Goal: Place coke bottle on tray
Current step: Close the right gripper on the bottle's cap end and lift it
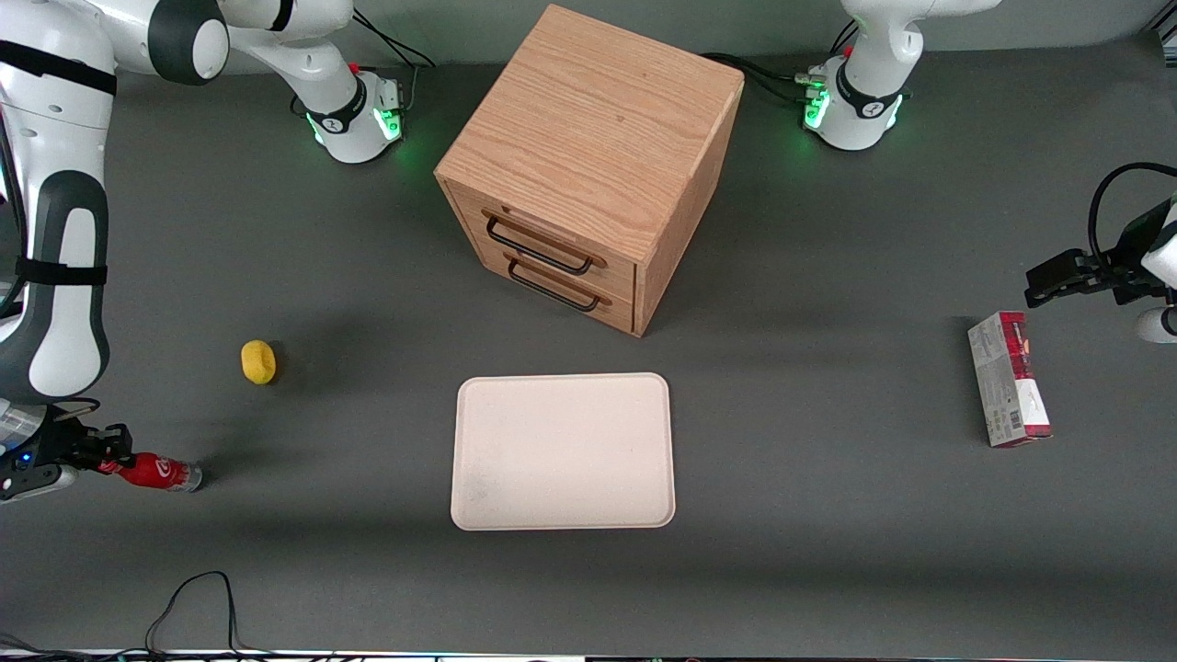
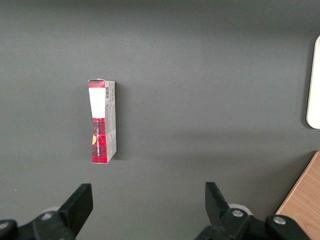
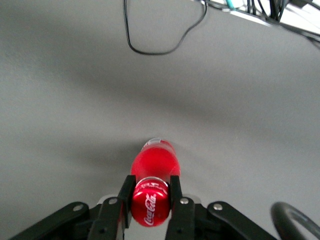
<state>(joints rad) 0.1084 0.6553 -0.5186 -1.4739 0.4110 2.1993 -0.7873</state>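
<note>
The coke bottle is small, slim and red with white script. It is upright at the working arm's end of the table, its foot at table level or just above it. My gripper is shut on its cap end. In the right wrist view the gripper has both black fingers pressed against the red cap, and the bottle points away from the camera. The cream-beige tray lies flat and bare in the middle of the table, well apart from the bottle. Its edge also shows in the left wrist view.
A wooden two-drawer cabinet stands farther from the front camera than the tray. A small yellow object lies near the bottle. A red-and-grey carton lies toward the parked arm's end, and also shows in the left wrist view. A black cable loops near the front edge.
</note>
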